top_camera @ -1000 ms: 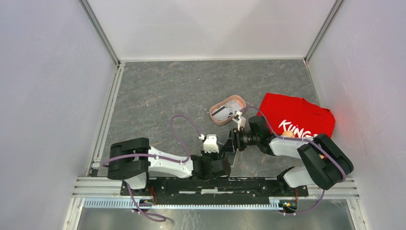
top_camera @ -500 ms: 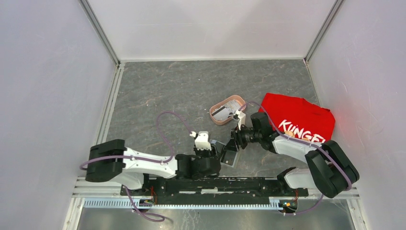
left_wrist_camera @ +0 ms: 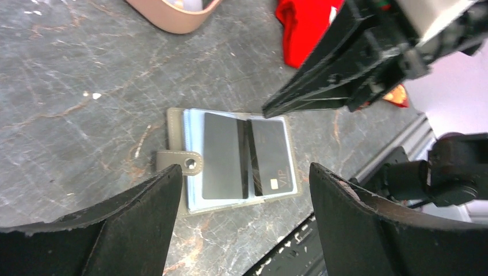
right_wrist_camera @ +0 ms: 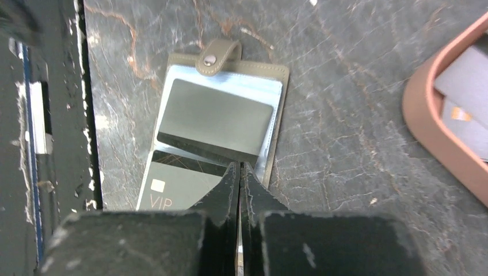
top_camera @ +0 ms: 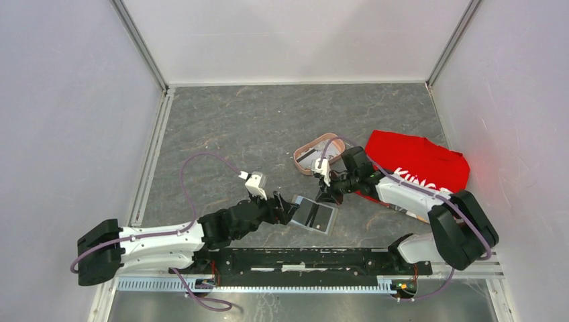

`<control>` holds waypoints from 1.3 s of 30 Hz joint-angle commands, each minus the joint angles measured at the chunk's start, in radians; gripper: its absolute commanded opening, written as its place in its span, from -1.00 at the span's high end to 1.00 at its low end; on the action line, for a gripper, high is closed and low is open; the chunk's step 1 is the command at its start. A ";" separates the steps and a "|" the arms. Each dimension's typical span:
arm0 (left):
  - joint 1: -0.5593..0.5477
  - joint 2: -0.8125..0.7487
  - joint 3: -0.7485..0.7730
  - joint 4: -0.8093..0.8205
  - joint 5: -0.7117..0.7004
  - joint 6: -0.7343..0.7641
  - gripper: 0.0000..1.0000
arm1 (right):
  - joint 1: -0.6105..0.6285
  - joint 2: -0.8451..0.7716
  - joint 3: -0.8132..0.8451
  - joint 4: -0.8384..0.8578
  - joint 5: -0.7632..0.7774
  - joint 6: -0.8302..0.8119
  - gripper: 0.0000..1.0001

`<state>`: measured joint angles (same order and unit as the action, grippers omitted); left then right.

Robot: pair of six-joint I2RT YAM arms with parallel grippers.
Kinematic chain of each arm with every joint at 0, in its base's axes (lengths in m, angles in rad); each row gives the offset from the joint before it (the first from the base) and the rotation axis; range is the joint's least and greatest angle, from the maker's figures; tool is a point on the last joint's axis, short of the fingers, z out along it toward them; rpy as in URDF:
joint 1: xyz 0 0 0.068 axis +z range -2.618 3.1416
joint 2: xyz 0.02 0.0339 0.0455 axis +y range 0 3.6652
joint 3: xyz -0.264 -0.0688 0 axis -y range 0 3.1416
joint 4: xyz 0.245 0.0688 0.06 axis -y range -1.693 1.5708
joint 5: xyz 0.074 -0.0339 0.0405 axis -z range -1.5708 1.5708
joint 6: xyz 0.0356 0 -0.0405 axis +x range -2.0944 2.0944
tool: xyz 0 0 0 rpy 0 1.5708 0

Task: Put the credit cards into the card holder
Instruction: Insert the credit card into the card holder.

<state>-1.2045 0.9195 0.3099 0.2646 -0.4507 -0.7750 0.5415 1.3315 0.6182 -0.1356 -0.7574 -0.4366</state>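
Olive card holder [left_wrist_camera: 178,167], seemingly two cards [right_wrist_camera: 216,118] inside

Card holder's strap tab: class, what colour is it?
The tab is olive-grey, like the card holder; right wrist view shows it best.

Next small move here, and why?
Probably lower the shut right gripper to the card holder and push the cards in: two cards already sit in the open holder, more cards lie in the tray, and the left gripper hovers open and empty.
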 commanded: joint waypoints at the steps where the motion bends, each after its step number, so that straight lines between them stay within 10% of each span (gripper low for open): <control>1: 0.018 -0.007 -0.023 0.135 0.114 0.056 -0.74 | 0.020 0.076 0.062 -0.109 0.029 -0.125 1.00; 39: 0.166 0.221 -0.096 0.225 0.206 -0.149 0.05 | 0.108 0.314 0.284 -0.192 0.036 -0.091 1.00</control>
<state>-1.0443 1.1236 0.1917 0.5289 -0.1890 -0.8780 0.6460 1.6497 0.8654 -0.3313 -0.6731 -0.5602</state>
